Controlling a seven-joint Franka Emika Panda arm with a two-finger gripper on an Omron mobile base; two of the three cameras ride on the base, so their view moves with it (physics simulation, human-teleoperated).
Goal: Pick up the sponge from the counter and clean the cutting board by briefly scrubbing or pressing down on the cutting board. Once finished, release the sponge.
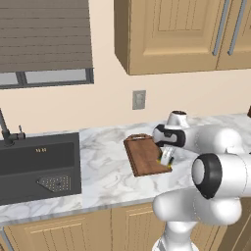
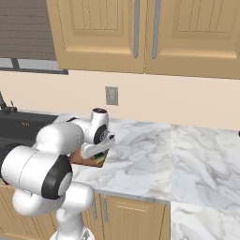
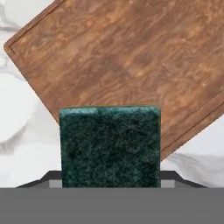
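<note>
Got the sponge (image 3: 110, 146) clamped in my claw (image 1: 166, 157), green scrub side facing the hand cam, and in that view it covers most of the space between my fingers, so all I catch of them is dark corners poking out on either side at the bottom. From the left base cam you can see a bit of the yellow body at the board's near right corner, right under my hand. Can't really tell if the sponge is pressed onto the wood or just above it. The board (image 1: 144, 154) is lying flat on the counter (image 1: 103, 166), handle tab toward the wall, and in the hand view its reddish-brown grain runs across the top with the raised rim cutting diagonally. In the right base cam my arm hides most of the board. Further out, the dark sink (image 1: 39, 166) sits to the left, well apart, and there's an outlet (image 1: 139, 99) on the wall behind the board.
</note>
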